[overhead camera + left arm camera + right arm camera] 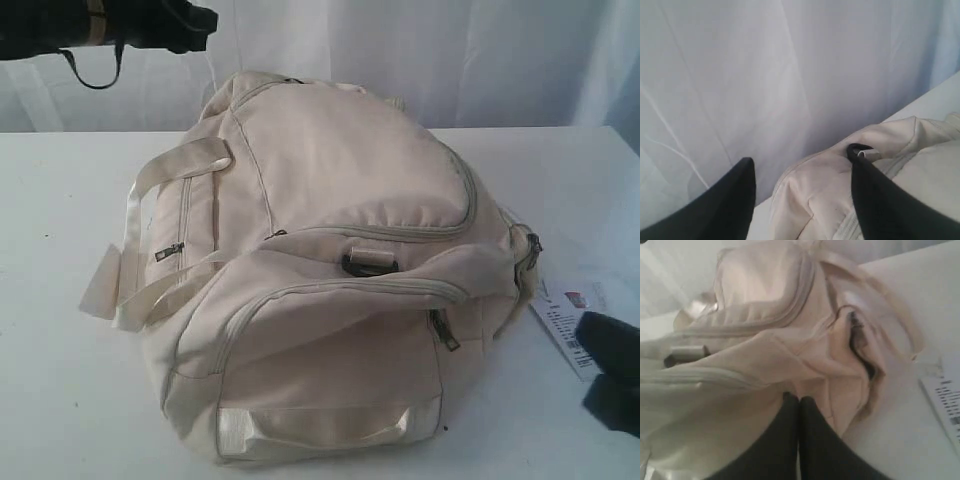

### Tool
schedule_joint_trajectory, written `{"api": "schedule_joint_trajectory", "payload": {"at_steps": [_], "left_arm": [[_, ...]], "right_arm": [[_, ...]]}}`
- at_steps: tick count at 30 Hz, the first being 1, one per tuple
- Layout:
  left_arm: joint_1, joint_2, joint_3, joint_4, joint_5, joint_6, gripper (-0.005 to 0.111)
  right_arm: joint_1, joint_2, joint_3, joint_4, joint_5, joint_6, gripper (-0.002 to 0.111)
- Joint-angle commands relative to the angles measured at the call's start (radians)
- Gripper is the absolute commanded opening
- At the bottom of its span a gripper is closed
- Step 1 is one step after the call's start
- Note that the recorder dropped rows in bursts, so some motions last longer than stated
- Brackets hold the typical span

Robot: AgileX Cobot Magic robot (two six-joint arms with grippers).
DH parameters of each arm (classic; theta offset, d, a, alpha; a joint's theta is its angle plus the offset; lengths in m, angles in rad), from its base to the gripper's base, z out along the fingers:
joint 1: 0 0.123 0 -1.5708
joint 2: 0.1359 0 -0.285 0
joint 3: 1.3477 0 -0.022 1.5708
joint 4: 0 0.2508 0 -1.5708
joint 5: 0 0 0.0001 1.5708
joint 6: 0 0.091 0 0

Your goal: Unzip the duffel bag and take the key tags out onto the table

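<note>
The cream-white duffel bag (330, 260) lies on the white table (60, 380), its zips looking closed from outside. My left gripper (203, 20) hangs open above the bag's far left end; in the left wrist view its gripper (802, 162) has the bag's far end (820, 200) and a metal pull (871, 154) beneath it, touching nothing. My right gripper (610, 370) is low over the table, right of the bag. Seen from the right wrist, the gripper (799, 399) is shut and empty, facing the bag's end (840, 365), where a dark slit (860, 345) shows. The key tags are hidden.
A white paper barcode label (565, 320) lies on the table by the bag's right end, close to my right gripper, and shows again as the label (945, 400) in the right wrist view. Cream webbing handles (135, 250) drape off the bag's left side. A white curtain (480, 50) hangs behind.
</note>
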Motion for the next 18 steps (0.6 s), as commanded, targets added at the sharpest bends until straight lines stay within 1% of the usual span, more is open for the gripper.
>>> {"api": "schedule_joint_trajectory", "payload": {"at_steps": [1,3,5,10,13,18], "left_arm": [[-0.019,0.095,-0.070,0.015,-0.001,-0.021,0.059],[-0.019,0.141,-0.072,0.015,0.001,-0.019,0.059],[-0.019,0.165,-0.072,0.015,-0.002,-0.019,0.059],[-0.019,0.200,-0.072,0.015,0.003,0.053,0.059],[-0.019,0.222,-0.072,0.015,0.007,0.072,0.059],[-0.019,0.246,-0.070,0.015,-0.082,0.109,0.059]], "right_arm": [[0.122,0.203,-0.092,-0.014,-0.010,0.003,0.000],[0.186,0.322,-0.154,-0.014,-0.031,0.052,0.000],[0.208,0.389,-0.178,-0.014,-0.103,0.080,0.000],[0.208,0.456,-0.181,-0.014,-0.288,0.082,0.000],[0.208,0.456,-0.181,-0.014,-0.319,0.105,0.000],[0.208,0.456,-0.181,-0.014,-0.332,0.111,0.000]]}}
